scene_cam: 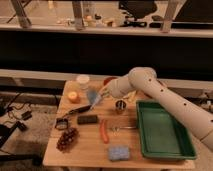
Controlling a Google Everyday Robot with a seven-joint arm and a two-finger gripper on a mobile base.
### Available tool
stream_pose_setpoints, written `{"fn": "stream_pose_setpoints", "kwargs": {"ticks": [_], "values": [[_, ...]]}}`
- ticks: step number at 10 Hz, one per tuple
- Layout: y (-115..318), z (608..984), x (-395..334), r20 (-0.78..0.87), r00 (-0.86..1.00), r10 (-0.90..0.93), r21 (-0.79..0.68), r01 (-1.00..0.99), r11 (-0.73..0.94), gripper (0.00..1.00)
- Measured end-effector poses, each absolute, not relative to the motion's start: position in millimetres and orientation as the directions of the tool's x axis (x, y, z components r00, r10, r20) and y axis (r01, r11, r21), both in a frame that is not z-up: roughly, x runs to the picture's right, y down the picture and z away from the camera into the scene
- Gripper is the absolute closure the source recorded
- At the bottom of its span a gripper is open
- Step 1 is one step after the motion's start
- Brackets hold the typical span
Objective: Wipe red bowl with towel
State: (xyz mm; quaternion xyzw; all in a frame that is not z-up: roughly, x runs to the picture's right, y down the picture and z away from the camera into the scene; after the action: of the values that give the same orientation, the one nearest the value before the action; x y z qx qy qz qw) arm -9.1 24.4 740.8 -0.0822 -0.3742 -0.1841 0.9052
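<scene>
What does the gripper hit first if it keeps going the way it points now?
The gripper sits over the table's back left, pointing left and well down, with the towel hanging from it. Straight on, it would probably meet the orange first; the white cup lies further back. Depth is unclear.

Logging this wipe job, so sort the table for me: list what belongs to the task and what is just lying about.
Belongs to the job:
- towel, hanging at the gripper
- red bowl, mostly hidden behind the arm

Just lying about:
- orange
- white cup
- grapes
- blue sponge
- green tray
- metal cup
- carrot-like stick
</scene>
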Motion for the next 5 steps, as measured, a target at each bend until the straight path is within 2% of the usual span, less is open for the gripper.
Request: {"fn": "stream_pose_setpoints", "kwargs": {"ticks": [5], "values": [[19.7, 744.9, -7.6, 0.701, 0.659, -0.273, 0.000, 0.383, 0.924, 0.82]]}}
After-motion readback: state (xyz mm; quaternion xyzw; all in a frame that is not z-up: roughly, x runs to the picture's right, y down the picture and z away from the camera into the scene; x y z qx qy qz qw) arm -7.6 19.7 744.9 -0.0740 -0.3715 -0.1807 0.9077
